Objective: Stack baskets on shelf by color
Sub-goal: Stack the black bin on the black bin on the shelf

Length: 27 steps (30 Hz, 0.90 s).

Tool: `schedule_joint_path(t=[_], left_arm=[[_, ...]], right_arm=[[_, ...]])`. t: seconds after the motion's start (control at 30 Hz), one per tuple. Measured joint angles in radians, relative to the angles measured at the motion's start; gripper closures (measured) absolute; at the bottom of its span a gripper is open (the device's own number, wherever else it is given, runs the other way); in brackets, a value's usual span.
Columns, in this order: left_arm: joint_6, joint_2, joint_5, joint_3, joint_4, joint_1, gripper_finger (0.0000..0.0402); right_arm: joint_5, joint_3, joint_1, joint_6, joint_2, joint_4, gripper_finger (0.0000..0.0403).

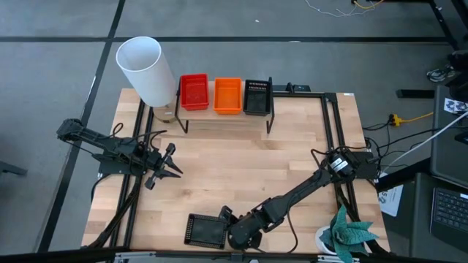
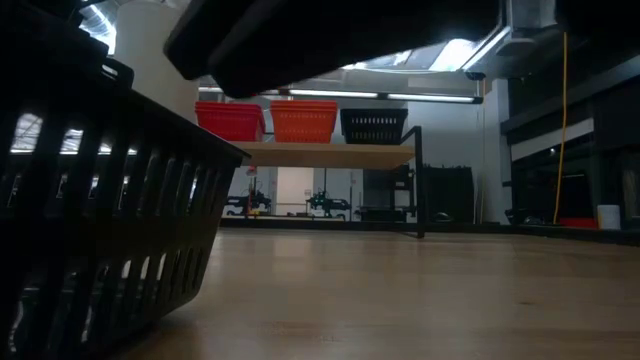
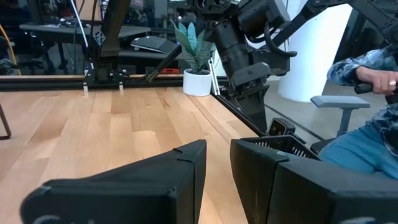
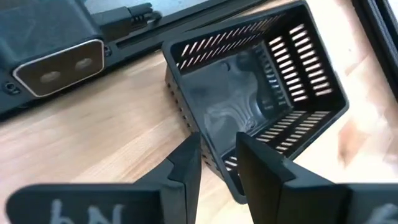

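A red basket, an orange basket and a black basket sit side by side on the shelf at the table's far edge. Another black basket rests on its bottom at the near edge, open side up. My right gripper is open and slants down over this basket's right end, its fingers on either side of a wall near a corner. My left gripper is open at the table's left, level, with nothing between its fingers. My right gripper straddles the near black basket's wall close to a corner, one finger over the inside and one outside. It comes slanting down from the table's right. Whether the fingers touch the wall I cannot tell.
A tall white cylinder stands at the far left corner beside the shelf. A potted plant stands at the near right corner. Black frame rails run along the table's sides. A seated person shows beyond the table.
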Motion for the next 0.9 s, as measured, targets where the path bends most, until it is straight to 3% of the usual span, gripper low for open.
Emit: schedule_joint_path(t=[0.23,0.57,0.8,0.9], left_arm=[[0.000,0.000,0.000,0.000,-0.002,0.000,0.0335],[0.000,0.000,0.000,0.000,-0.005,0.000,0.0335],[0.000,0.000,0.001,0.000,-0.005,0.000,0.0335],[0.000,0.000,0.001,0.000,-0.006,0.000,0.0335]], right_arm=[[-0.033,-0.001,-0.012,-0.046,0.035,0.008,0.0302],[-0.001,-0.002,-0.021,-0.091,0.071,0.063,0.0304],[0.000,-0.002,-0.021,-0.009,0.071,0.025,0.0389],[0.031,-0.002,-0.022,0.081,0.071,0.018,0.0393]])
